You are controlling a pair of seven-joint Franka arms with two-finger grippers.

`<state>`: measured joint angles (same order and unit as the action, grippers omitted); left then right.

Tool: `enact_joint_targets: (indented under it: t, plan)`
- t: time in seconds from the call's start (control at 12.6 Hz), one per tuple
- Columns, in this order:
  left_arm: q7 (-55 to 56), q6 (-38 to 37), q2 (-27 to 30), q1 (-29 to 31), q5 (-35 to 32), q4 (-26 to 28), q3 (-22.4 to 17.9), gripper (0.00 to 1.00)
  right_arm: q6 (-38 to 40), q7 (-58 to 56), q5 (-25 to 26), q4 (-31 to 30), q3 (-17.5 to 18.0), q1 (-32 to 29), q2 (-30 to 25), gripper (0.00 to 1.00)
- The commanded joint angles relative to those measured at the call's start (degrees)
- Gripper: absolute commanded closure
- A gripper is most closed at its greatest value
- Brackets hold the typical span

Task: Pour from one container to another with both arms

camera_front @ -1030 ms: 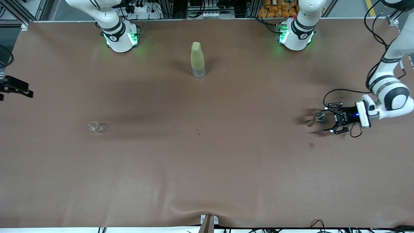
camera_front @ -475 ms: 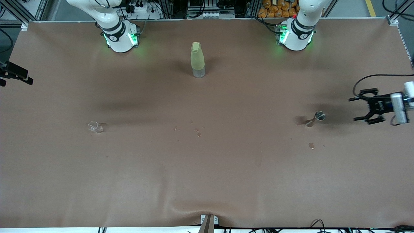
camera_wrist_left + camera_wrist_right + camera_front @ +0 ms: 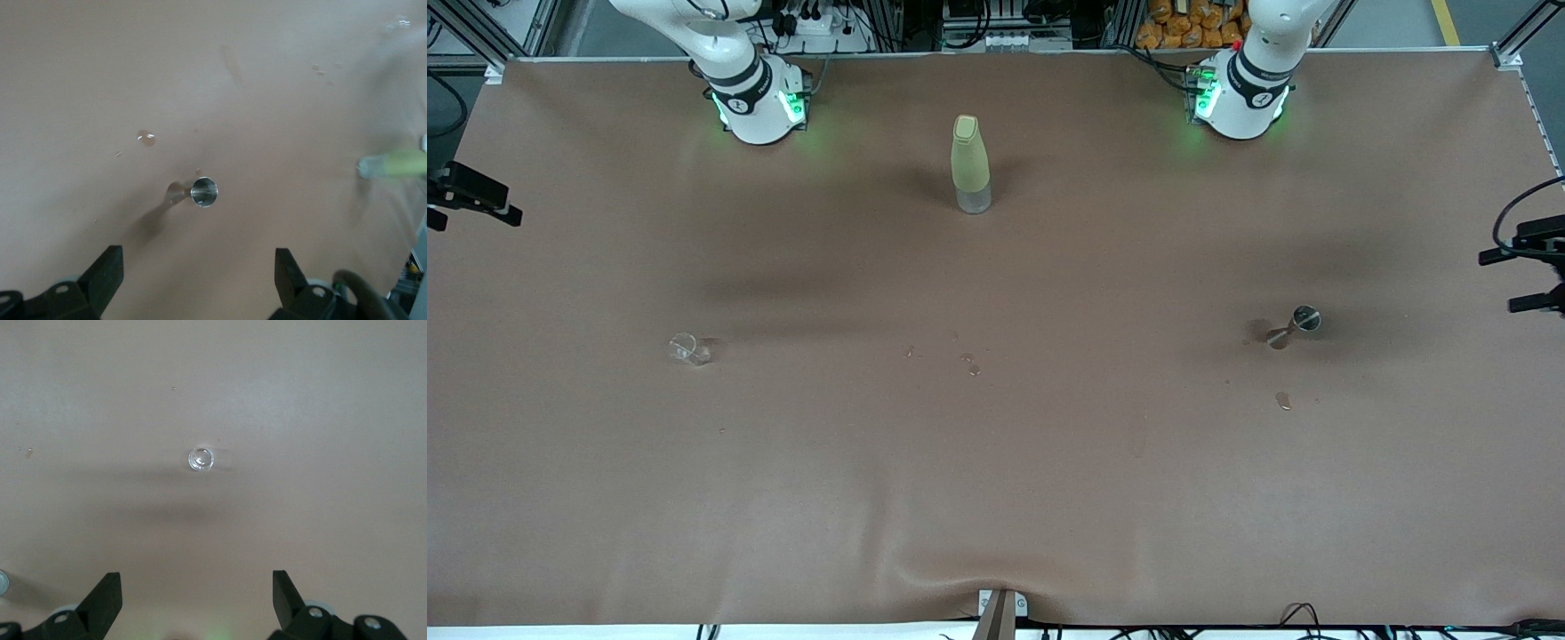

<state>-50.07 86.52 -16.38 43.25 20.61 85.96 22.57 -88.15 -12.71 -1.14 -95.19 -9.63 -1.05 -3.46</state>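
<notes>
Front view: metal jigger and clear glass are seen standing well apart, unheld.
Left gripper and right gripper are held spread at the table's ends; whether pouring is done cannot be told.

A brown sheet covers the table, lying nearly flat with only faint creases. A yellow-green bottle stands upright between the two arm bases. A small clear glass sits toward the right arm's end, a metal jigger toward the left arm's end. Wet spots lie near the middle, and another spot just nearer the camera than the jigger.
</notes>
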Motion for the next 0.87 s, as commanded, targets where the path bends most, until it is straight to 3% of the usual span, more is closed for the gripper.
enact_joint_targets:
  t: [0.0, 0.32, 0.55, 0.79]
  plan:
    - [19.1, -1.0, 1.5, -0.3, -9.1, -3.4, 6.5, 0.0, 0.7, 0.7, 1.0, -0.3, 1.1, -1.2, -0.9, 0.0]
    - [51.2, -0.7, 1.5, -0.2, -25.1, -3.9, 18.7, 0.0, 1.0, 1.1, 1.0, -0.3, 1.1, -1.2, -0.9, 0.0]
    - [61.4, 1.6, 1.4, -0.2, -24.9, -4.3, 19.9, 0.0, 1.1, 1.1, 0.9, -0.3, 1.1, -1.1, -0.9, 0.0]
    - [63.5, 1.8, 1.4, -0.4, -24.9, -4.4, 20.4, 0.0, 1.0, 1.0, 1.0, 0.9, 1.2, -0.9, -0.3, 0.0]
